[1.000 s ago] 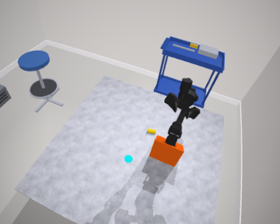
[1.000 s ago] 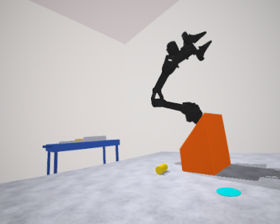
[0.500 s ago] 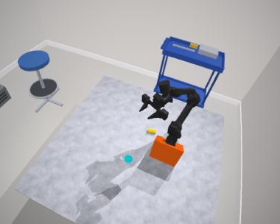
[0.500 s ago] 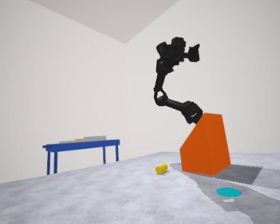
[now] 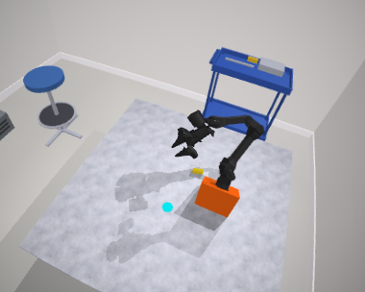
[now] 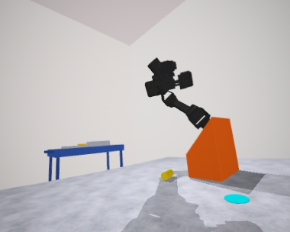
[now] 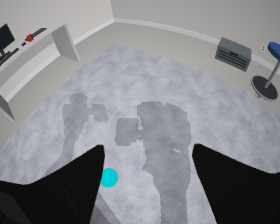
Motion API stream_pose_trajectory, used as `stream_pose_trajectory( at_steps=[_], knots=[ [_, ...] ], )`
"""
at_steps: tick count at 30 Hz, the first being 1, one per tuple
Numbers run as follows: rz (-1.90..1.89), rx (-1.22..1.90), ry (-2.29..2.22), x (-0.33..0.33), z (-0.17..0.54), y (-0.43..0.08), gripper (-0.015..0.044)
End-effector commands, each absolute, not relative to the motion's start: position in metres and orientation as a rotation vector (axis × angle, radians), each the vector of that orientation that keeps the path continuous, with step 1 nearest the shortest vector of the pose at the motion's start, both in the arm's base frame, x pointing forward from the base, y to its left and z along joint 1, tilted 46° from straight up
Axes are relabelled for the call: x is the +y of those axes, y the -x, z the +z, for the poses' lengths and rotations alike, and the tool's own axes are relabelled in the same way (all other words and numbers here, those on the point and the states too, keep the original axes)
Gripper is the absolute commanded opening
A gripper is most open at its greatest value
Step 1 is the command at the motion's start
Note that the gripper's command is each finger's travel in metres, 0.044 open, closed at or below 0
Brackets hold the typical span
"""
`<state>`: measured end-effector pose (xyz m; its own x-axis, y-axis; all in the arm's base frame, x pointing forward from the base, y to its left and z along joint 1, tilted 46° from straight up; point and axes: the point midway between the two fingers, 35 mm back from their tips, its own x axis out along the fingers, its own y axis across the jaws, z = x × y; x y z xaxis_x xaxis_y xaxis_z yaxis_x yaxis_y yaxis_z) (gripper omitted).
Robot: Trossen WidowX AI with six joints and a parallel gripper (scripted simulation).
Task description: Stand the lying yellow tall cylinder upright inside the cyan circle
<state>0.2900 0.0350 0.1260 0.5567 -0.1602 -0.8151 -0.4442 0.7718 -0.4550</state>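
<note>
Fingers point(image 5: 184, 147) point(image 6: 169, 84), 2, wide apart and holding 0 objects, 1 yellow cylinder point(image 5: 198, 171) point(image 6: 167, 175) lying, 1 cyan circle point(image 5: 167, 206) point(image 6: 236, 198) point(image 7: 109, 177).

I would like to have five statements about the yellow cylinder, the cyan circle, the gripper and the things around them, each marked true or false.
1. The yellow cylinder is lying on its side. True.
2. The cyan circle already has the cylinder standing in it. False: nothing stands in the circle, and the cylinder lies apart from it.
3. The gripper is open, with nothing between its fingers. True.
4. The block under the arm is green. False: it is orange.
5. The stool has a blue seat. True.
</note>
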Motion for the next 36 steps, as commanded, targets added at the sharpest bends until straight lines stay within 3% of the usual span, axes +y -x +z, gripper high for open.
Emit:
stream_pose_trajectory(
  at_steps=[1, 22, 29, 36],
  knots=[
    [0.052, 1.088, 0.705, -0.007, 0.115, -0.282, 0.0309],
    [-0.611, 1.670, 0.631, -0.179, 0.091, -0.151, 0.0309],
    [-0.613, 1.676, 0.626, -0.185, 0.085, -0.150, 0.0309],
    [-0.610, 1.676, 0.620, -0.239, 0.031, -0.141, 0.0309]
  ],
)
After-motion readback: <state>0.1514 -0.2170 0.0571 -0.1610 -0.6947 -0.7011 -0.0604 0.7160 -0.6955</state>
